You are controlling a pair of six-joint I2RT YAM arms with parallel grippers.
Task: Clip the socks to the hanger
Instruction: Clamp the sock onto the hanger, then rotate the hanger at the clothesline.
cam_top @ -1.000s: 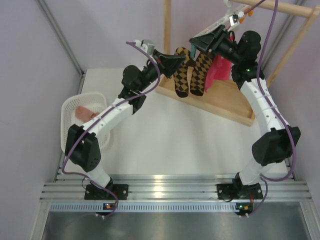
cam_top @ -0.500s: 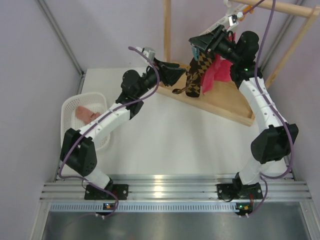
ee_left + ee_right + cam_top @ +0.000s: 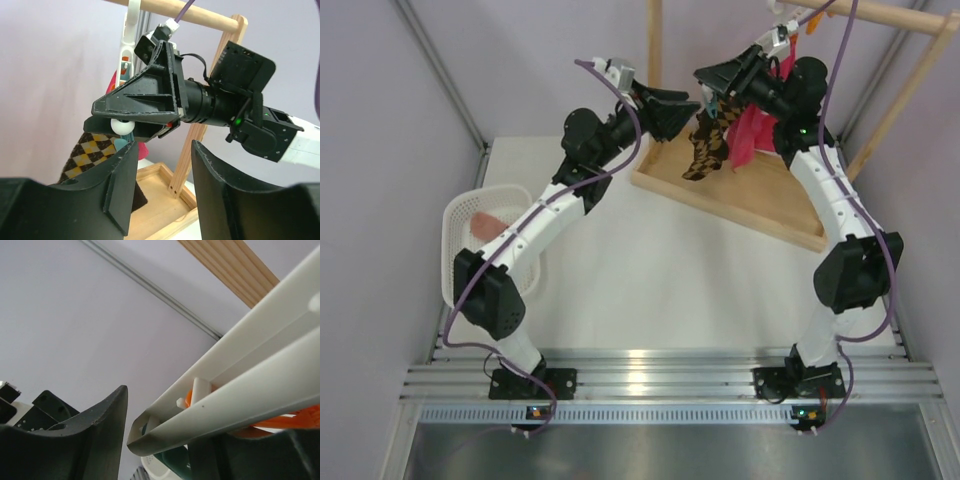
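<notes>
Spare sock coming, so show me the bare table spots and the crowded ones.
Free: the middle of the white table, bordered by the basket on the left and the wooden rack base behind. Crowded: under the hanger, where left gripper, right gripper, socks and pink cloth bunch.

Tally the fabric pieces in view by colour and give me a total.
Brown-and-yellow check socks: 2, hanging bunched together
Bright pink cloth: 1
Peach-pink sock: 1
Total: 4
</notes>
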